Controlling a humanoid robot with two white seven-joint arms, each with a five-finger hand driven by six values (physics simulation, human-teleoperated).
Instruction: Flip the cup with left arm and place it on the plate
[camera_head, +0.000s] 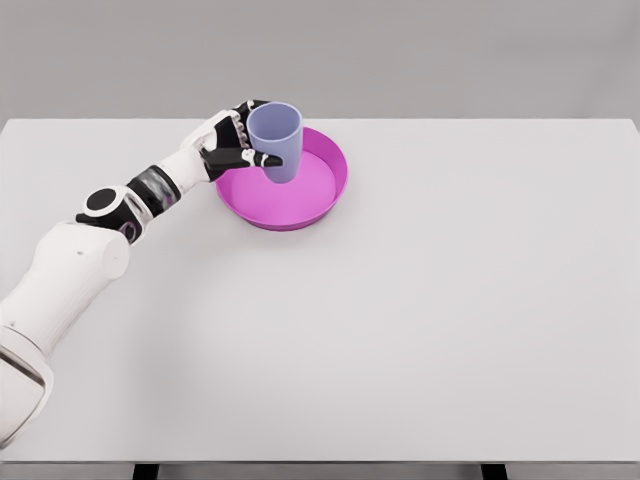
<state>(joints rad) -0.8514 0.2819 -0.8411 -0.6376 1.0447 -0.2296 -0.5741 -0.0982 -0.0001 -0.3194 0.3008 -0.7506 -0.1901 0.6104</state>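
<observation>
A lavender cup (278, 140) stands upright with its mouth up, over the left part of the magenta plate (325, 195). My left hand (240, 142) is at the cup's left side with its fingers curled around the cup wall. Whether the cup's base touches the plate I cannot tell. The left arm reaches in from the lower left across the table. The right arm does not show.
The white table (450, 300) spreads wide to the right and toward the front of the plate. Its far edge runs just behind the plate, and its front edge lies near the bottom of the picture.
</observation>
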